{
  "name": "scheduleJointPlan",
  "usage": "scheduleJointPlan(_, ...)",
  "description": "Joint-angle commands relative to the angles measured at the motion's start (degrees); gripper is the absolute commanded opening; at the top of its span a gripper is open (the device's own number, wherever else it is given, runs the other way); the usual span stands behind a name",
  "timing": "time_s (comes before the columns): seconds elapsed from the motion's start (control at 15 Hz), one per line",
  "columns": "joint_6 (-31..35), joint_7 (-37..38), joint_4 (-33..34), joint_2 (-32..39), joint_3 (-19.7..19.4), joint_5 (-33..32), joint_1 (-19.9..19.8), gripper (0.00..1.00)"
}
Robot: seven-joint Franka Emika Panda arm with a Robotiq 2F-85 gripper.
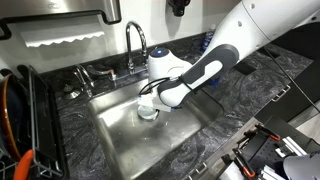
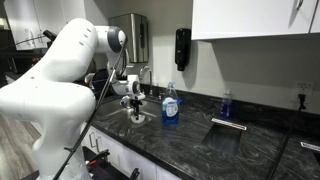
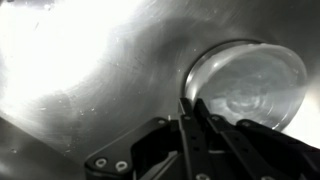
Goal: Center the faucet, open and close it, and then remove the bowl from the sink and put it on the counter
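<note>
As viewed from the wrist, found gripper [image 3: 192,112] closed, fingers [image 3: 183,135] drawn together at the near rim of the bowl [image 3: 248,82] and apparently pinching that rim; depth of bite on the wall not confirmable. Found bowl upright on the floor of the sink [image 3: 80,70], with bright glare on the steel beside it. Judged bowl light, rigid and smooth, so likely slippery in a narrow pinch and liable to chip or crack if dropped on steel or stone. Judged rim the only workable hold: one finger inside, one outside, seated deep enough to stop the bowl from swinging or twisting out. Recommend slow vertical lift, bowl kept level, raised above the sink wall before any sideways travel. In an exterior view, confirmed gripper [image 1: 150,98] pointing down into the sink [image 1: 110,140], with bowl [image 1: 150,112] directly beneath it, toward the back wall. Noted faucet [image 1: 135,45] just behind, spout arched over the basin; lever position too small to read. Noted counter [image 1: 235,100] alongside the sink as the likely set-down area. Farther off, in an exterior view, noted blue bottle [image 2: 171,105] standing on the counter [image 2: 250,140] near the gripper [image 2: 133,105].
</note>
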Motion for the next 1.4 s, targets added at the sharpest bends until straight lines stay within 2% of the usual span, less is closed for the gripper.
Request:
scheduleJointPlan(0.0,2.52,1.64,-1.47,-0.24,-1.52,0.41,1.41,0.02)
scheduleJointPlan(0.33,7.67,4.78,-5.52,-2.68,-3.18,-0.37,3.14,0.02)
scheduleJointPlan(0.73,14.94,7.28,-10.64,-5.27,-6.96,-0.98,6.11,0.02)
scheduleJointPlan(1.33,9.68,5.03,-11.06,-10.69,-7.93,-1.66,4.99,0.02)
